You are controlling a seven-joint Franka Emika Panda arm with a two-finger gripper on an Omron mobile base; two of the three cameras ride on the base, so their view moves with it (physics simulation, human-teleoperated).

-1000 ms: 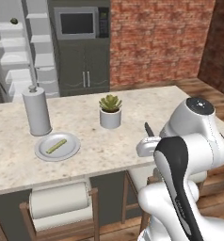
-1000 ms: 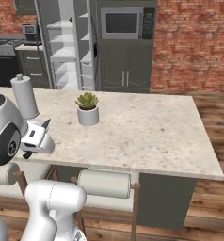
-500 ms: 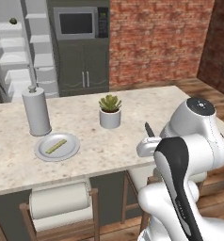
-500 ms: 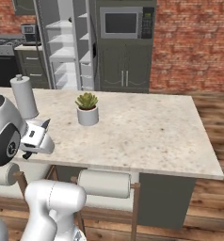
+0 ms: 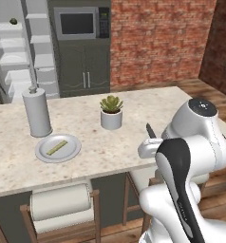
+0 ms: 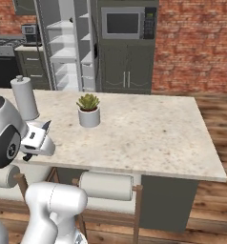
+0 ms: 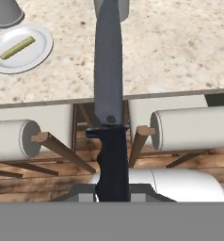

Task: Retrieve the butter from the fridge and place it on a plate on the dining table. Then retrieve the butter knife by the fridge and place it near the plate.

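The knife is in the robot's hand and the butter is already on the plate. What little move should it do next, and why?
Probably carry the butter knife forward and to the left, toward the plate. The end effector is shut on its black handle at the near edge of the dining table, while the plate with the butter sits farther left, by the grey canister.

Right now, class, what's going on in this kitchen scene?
The robot arm's claw is shut on the butter knife, gripping its black handle with the blade pointing ahead over the near edge of the dining table. The butter already lies on the plate, which sits on the table beside a tall grey cylinder. A small potted plant stands further along. Behind the table the fridge stands open. The knife has not yet been set down near the plate.
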